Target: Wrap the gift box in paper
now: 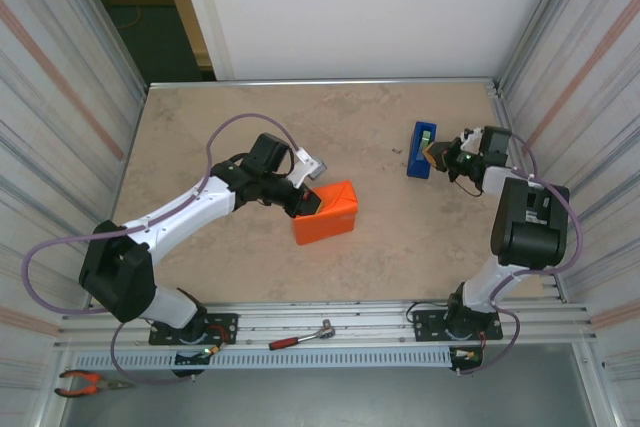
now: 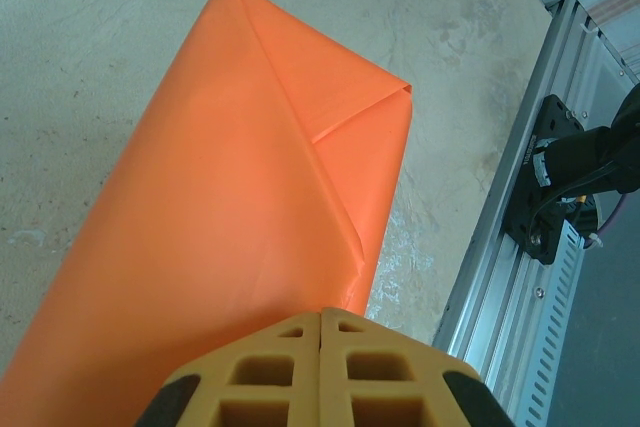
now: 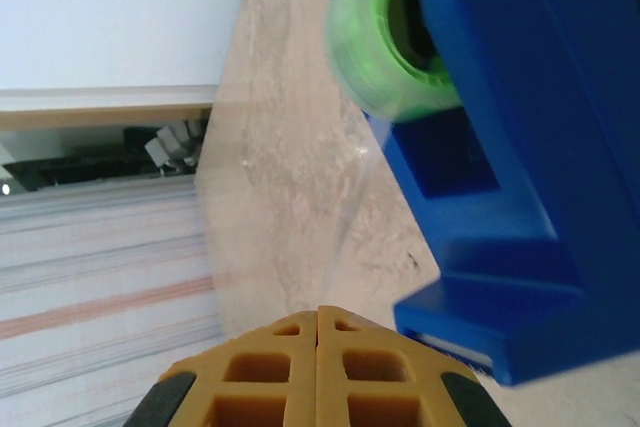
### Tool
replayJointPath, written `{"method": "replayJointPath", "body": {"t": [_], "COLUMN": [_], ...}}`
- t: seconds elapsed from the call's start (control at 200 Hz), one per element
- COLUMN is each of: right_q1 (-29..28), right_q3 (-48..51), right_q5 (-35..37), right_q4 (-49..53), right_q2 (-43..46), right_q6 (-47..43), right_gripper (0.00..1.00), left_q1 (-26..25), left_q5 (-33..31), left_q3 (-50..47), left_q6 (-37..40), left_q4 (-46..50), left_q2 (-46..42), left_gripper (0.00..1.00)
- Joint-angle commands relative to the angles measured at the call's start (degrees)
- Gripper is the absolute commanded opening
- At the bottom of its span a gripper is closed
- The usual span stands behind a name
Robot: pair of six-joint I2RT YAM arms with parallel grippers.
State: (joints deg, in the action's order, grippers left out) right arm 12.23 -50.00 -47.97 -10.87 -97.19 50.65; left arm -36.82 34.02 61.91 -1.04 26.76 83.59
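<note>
- Beige mottled table [image 1: 250, 137], ribbed side walls, white back panel: the setting.
- My left gripper [image 2: 320, 319], jaws closed together, bears on the near edge of the paper [image 2: 230, 197], which is folded into a parcel mid-table; the gift box, I judge, lies inside.
- My right gripper [image 3: 318, 315], jaws closed, pinches clear tape [image 3: 345, 217] drawn from the blue tape dispenser [image 3: 520, 147].
- Risk: lifting my left fingers could let the folded flap spring open; a skewed pull could twist the tape or drag the dispenser.

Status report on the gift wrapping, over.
Left gripper jaws shut, at bright orange paper parcel. Right gripper jaws shut on clear tape strip from blue plastic tape dispenser. Box hidden. No obstruction seen.
</note>
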Motion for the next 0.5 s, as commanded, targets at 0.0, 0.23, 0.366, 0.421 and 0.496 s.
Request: {"method": "replayJointPath", "body": {"t": [0.0,0.23,0.366,0.421,0.496], "right_q1": [-0.36,-0.10,0.47,0.69,0.90], "right_q3": [1.76,5.54,6.81,7.27,7.86], "right_q5": [-1.50,-1.20,-1.08,-1.16,-1.38], "right_q4": [1.28,1.80,3.39,3.49,3.91], "right_q2": [4.18,7.60,8.55,8.84,9.12], "right_q6": [1.13,0.70,0.06,-0.04,-0.38], "right_gripper": [0.00,0.00,0.00,0.00,0.00], "left_q1": [-0.80,-0.80,-0.80,-0.84,-0.80], "left_q5": [-2.97,-2.91,-2.97,-2.99,-2.99], "left_q3": [-2.85,-2.86,-2.98,-3.01,-2.93], "left_q6": [1.10,1.04,1.05,1.04,1.04], "left_q4": [5.34,5.31,5.24,5.24,5.33], "left_q2": [4.31,4.30,4.22,4.29,4.27], "left_gripper": [0.00,0.00,0.00,0.00,0.00]}}
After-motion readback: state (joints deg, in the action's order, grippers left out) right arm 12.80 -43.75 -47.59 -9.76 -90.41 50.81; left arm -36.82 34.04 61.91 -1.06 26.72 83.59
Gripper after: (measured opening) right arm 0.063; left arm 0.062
